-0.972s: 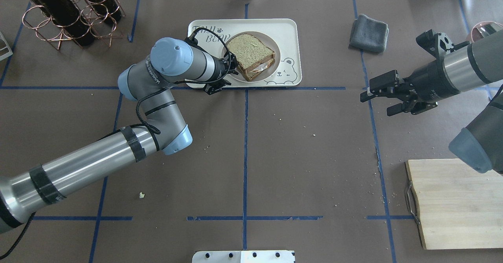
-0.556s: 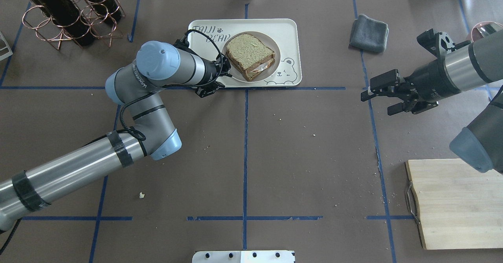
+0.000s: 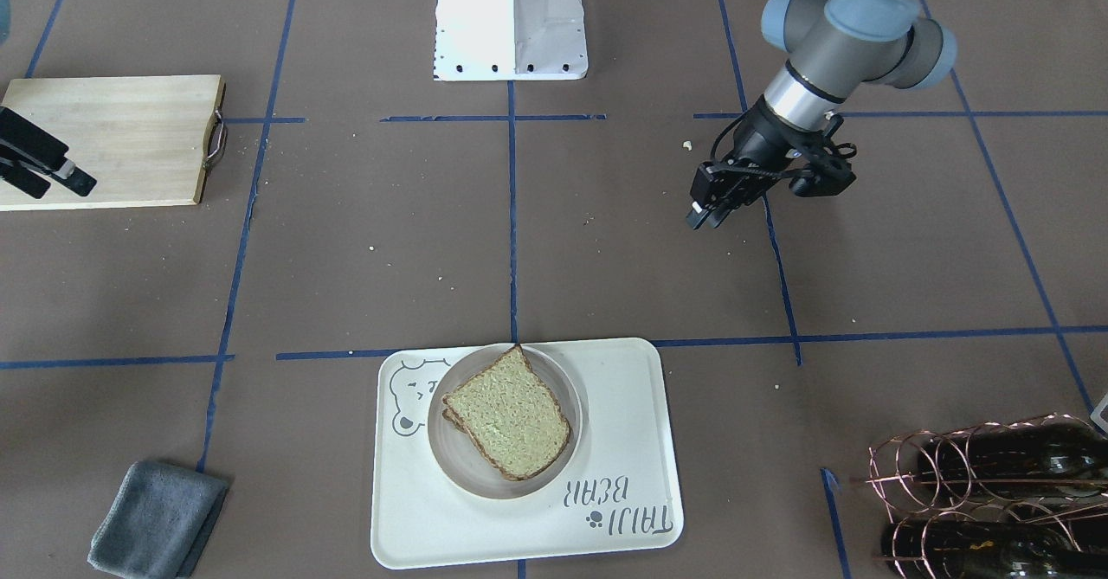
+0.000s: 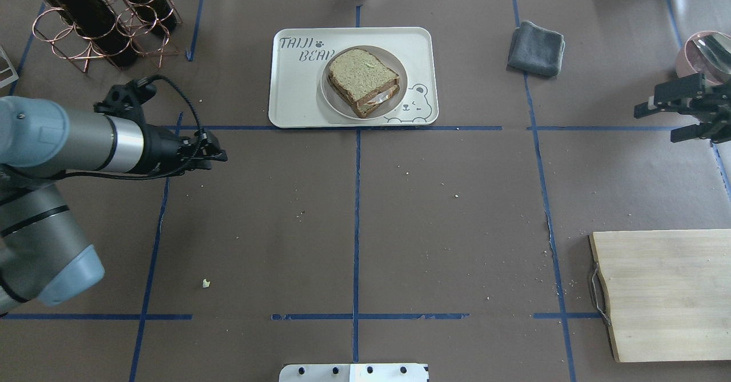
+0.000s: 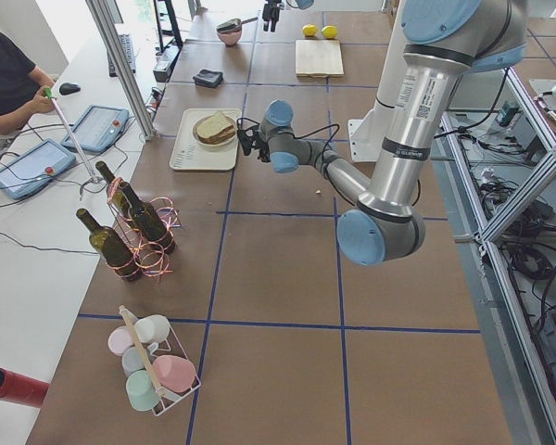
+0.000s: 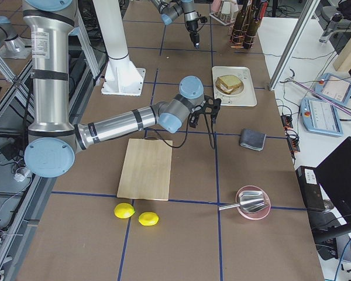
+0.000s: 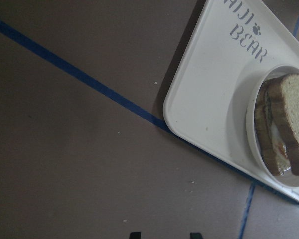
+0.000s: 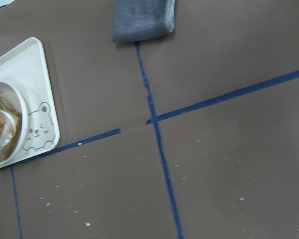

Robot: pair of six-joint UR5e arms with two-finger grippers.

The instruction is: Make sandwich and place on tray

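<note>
One brown-covered bench [image 4: 445,228] carries everything, with two arms over it. The left gripper [image 4: 220,155] hangs over the left half of the bench, well apart from the tray; in the left wrist view its two fingertips stand spread with nothing between them. The right gripper [image 4: 655,126] hangs by the right edge, its jaws parted and empty.

One wooden cutting board [image 4: 668,293] with a metal handle lies near the corner between the robot's edge and the right edge. One cream tray [image 4: 297,96], marked TAIJI BEAR, lies at the middle of the far edge. One copper wire rack [image 4: 85,45] holding three dark wine bottles [image 5: 148,222] sits in the far left corner.

On the tray is one round plate [image 4: 401,68], and on it lies the one sandwich [image 4: 360,76]: two bread slices stacked, with the egg [image 4: 374,101] showing between them.

One folded grey cloth [image 4: 535,40] lies by the far edge, right of the tray. One pink bowl [image 6: 254,209] with a metal utensil in it stands near the far right corner. Two lemons [image 6: 124,211] lie beside the board at the right edge.
</note>
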